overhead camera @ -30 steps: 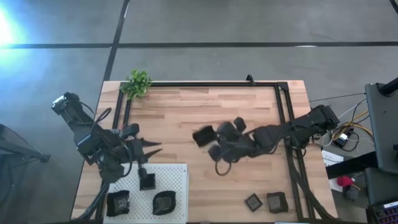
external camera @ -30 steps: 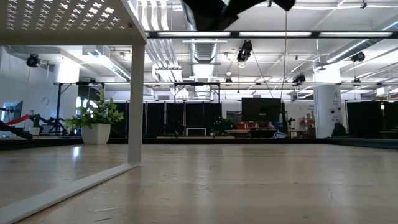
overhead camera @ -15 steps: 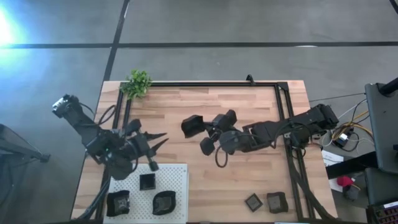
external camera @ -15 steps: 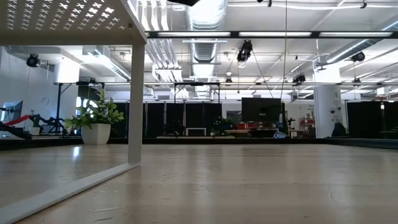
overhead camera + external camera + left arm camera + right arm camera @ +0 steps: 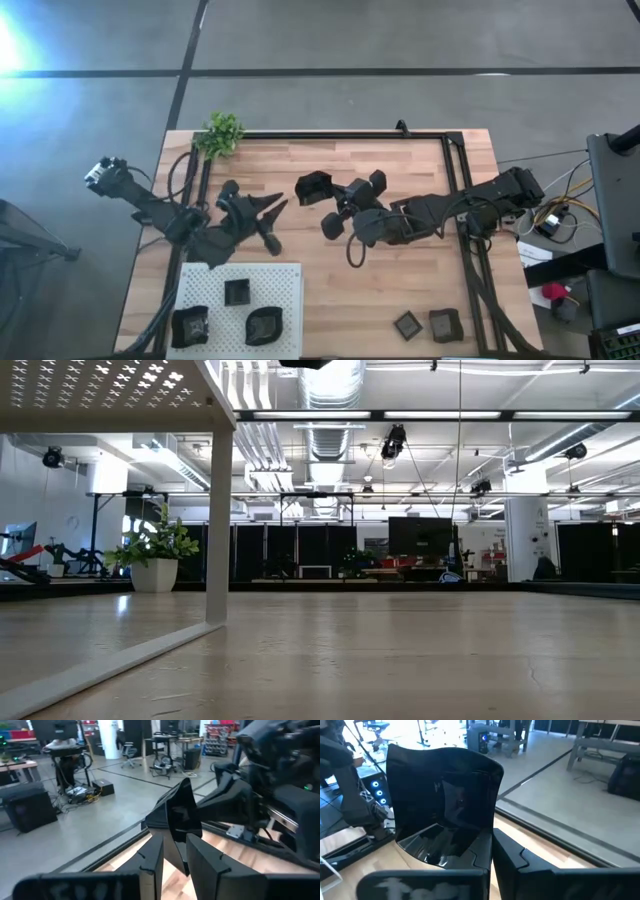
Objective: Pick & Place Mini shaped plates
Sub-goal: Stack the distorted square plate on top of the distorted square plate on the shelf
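My right gripper [image 5: 331,196] is shut on one black mini shaped plate [image 5: 313,187], held high over the middle of the table [image 5: 400,170]. The plate stands on edge, its hollow toward the right wrist camera [image 5: 445,805]. My left gripper [image 5: 278,222] is open and points at it from the table's left, a little short of it. In the left wrist view the plate [image 5: 177,820] shows beyond the gap between the left fingers [image 5: 175,862]. Three more plates [image 5: 237,292] rest on the white perforated board [image 5: 285,280]. Two lie near the front right [image 5: 425,324]. My right gripper pinches the plate's raised wall at one edge [image 5: 487,832], with one finger [image 5: 472,855] on the hollow side and the other [image 5: 520,865] on the outer side. The fingers come nearly level from the table's right. The plate stands upright above them, lifted clear of the table.
A small green plant [image 5: 222,133] stands at the far left corner. A black rail frame [image 5: 455,200] runs along the table's far and right sides. The white board is raised on legs [image 5: 217,530] at the near left. Bare wood lies between board and right-hand plates.
My left gripper has left the board and swung toward the far edge and the right, turning level toward the held plate. My right gripper has carried the plate up and toward the far left, tipping its fingers up; the plate has turned more on edge.
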### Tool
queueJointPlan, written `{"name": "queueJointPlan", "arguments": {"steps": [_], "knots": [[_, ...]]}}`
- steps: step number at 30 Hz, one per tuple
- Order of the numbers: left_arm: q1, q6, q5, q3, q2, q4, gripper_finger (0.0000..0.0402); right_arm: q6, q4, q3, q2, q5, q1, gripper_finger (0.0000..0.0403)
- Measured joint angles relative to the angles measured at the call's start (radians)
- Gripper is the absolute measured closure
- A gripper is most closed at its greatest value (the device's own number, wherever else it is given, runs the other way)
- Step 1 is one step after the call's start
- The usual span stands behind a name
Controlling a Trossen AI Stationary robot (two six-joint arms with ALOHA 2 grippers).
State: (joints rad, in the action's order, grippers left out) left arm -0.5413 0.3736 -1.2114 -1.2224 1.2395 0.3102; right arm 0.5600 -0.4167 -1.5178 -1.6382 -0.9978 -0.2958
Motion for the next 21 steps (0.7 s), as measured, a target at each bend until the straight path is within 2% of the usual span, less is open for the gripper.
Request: {"name": "queueJointPlan", "arguments": {"steps": [11, 21], "knots": [[0.091, 0.001, 0.049, 0.0, 0.038, -0.076, 0.0323, -0.065, 0.017, 0.0, 0.0, -0.001, 0.003, 0.0395], [0.113, 0.001, 0.05, 0.0, 0.047, -0.075, 0.0323, -0.07, 0.019, 0.0, 0.0, -0.001, 0.002, 0.0395]]}}
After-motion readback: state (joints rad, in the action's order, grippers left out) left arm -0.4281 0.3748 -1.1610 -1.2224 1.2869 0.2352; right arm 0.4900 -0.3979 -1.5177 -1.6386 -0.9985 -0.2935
